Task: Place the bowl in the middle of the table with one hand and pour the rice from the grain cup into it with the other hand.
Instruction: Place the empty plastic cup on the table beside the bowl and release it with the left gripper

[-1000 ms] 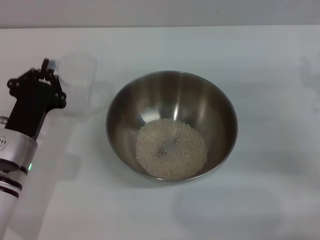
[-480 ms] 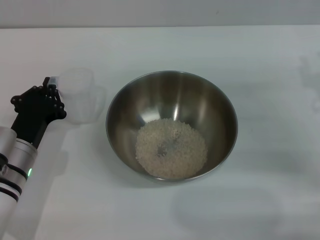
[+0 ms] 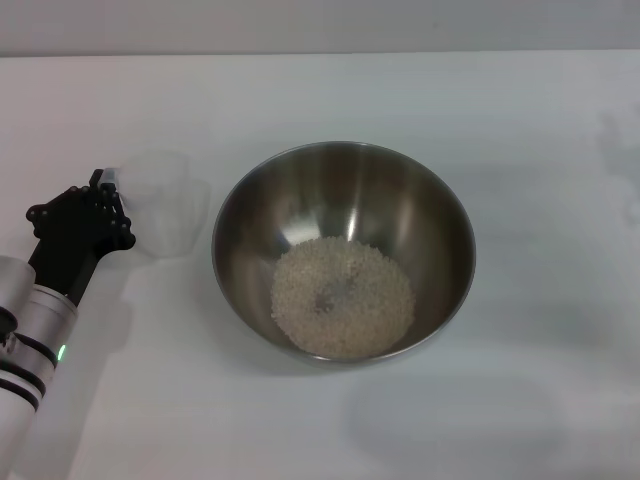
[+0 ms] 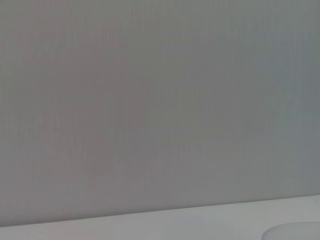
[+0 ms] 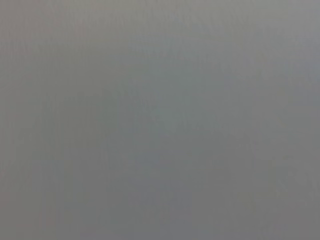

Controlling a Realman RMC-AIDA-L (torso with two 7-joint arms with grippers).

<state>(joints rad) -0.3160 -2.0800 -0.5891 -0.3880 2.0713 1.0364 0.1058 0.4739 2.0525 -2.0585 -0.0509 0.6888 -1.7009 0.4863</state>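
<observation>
The steel bowl stands in the middle of the white table. A round heap of rice lies in its bottom. Just left of the bowl the clear grain cup is upright and looks empty; its rim also shows in the left wrist view. My left gripper is at the cup's left side, shut on the small handle there. The right gripper is out of view, and the right wrist view shows only plain grey.
The table's far edge runs along the top of the head view against a grey wall. My left arm reaches in from the lower left corner.
My left gripper has moved down with the grain cup, which stays upright. The bowl and the rice have not moved.
</observation>
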